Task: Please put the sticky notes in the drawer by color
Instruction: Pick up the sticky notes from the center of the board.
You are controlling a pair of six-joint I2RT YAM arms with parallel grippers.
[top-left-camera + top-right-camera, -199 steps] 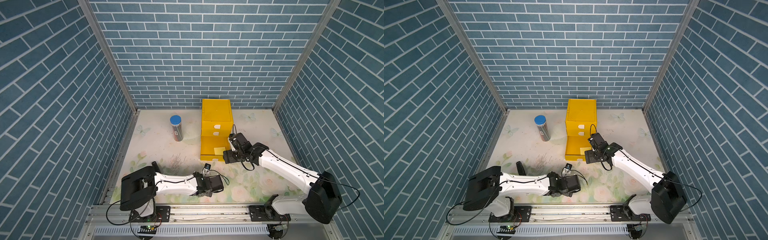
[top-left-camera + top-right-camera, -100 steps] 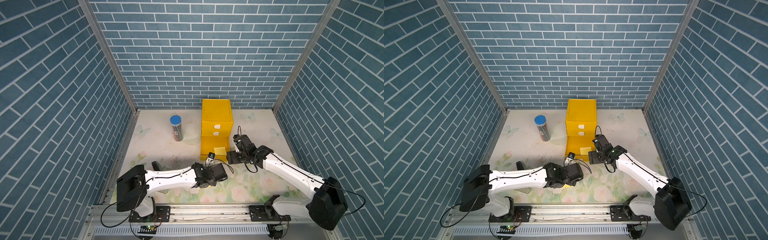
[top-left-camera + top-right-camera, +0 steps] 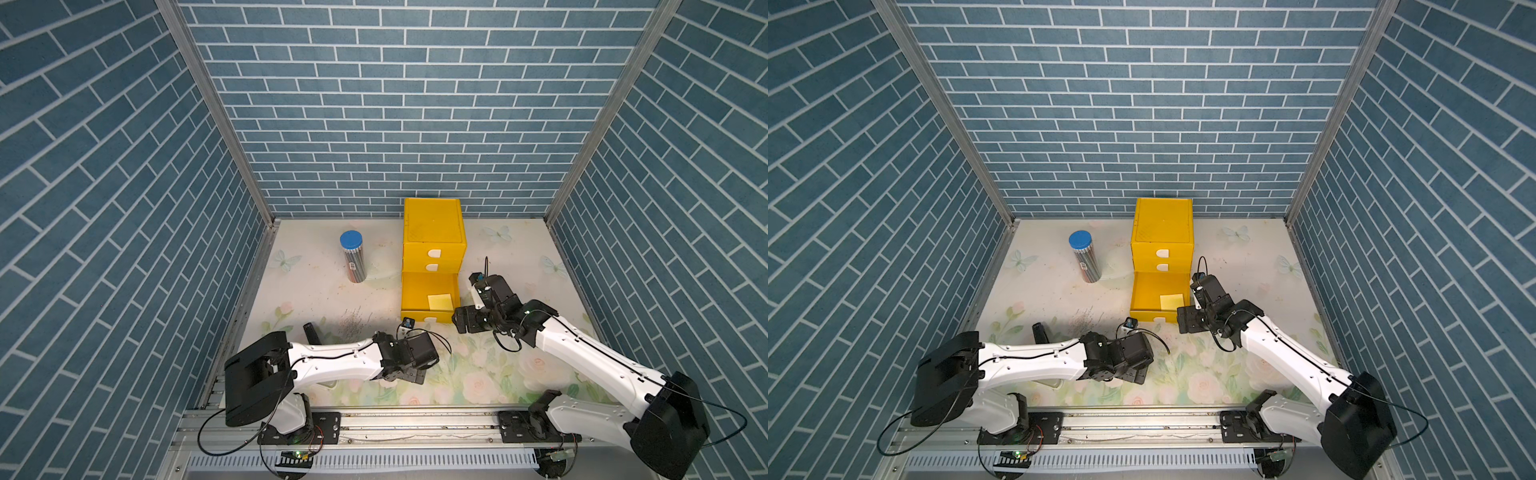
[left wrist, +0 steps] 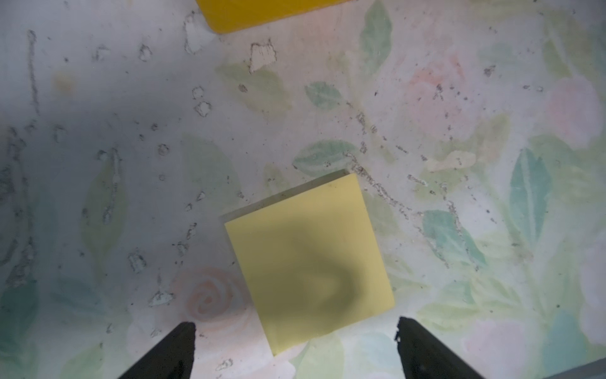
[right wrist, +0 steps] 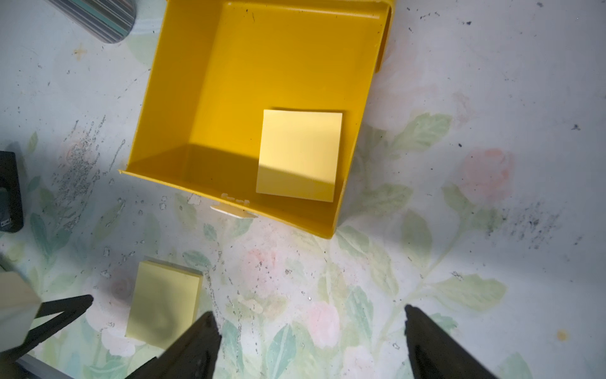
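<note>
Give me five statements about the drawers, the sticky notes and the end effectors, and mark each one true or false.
1. The bottom drawer is pulled out. True.
2. That drawer is empty. False: one yellow note lies inside it.
3. The left end effector grips a sticky note. False: its jaws stand open, and the loose yellow note lies flat on the table.
4. The blue-lidded cylinder stands upright. True.
5. The right end effector is open and empty. True.
</note>
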